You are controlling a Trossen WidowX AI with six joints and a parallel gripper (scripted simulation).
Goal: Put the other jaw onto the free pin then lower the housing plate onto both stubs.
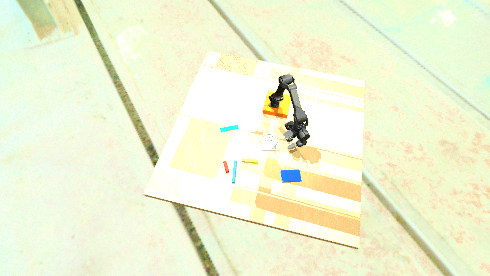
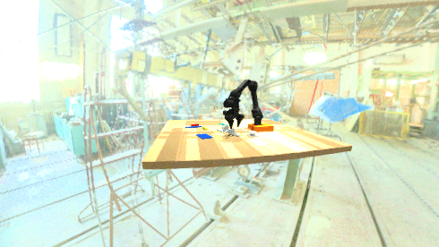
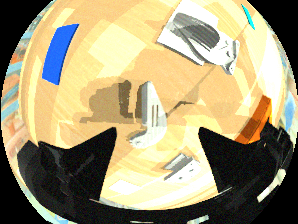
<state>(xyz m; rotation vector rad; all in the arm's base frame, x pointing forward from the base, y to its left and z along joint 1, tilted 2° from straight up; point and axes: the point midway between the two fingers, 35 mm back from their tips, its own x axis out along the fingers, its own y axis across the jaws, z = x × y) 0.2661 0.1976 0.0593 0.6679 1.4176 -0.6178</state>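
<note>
My gripper (image 3: pixel 158 131) (image 2: pixel 236 126) is open and empty, its black fingers wide apart above the table. A loose pale grey jaw (image 3: pixel 153 117) lies below and between the fingertips in the wrist view, clear of both. The white base (image 3: pixel 175 40) (image 1: pixel 270 145) lies beyond it, upper right in the wrist view. The other jaw (image 3: pixel 228 56) is on the base's right side. Dark shadow covers part of the base, and the pins and teeth cannot be made out. A small grey plate (image 3: pixel 182 168) with holes, apparently the housing plate, lies apart near the right finger.
A blue rectangle (image 1: pixel 291 176) (image 3: pixel 60 54) (image 2: pixel 204 136) lies to one side. The arm stands on an orange block (image 1: pixel 276 113) (image 2: pixel 261 128) (image 3: pixel 256 120). A cyan bar (image 1: pixel 229 128), yellow bar (image 1: pixel 250 161), red bar (image 1: pixel 226 167) and blue bar (image 1: pixel 234 172) lie beyond the base.
</note>
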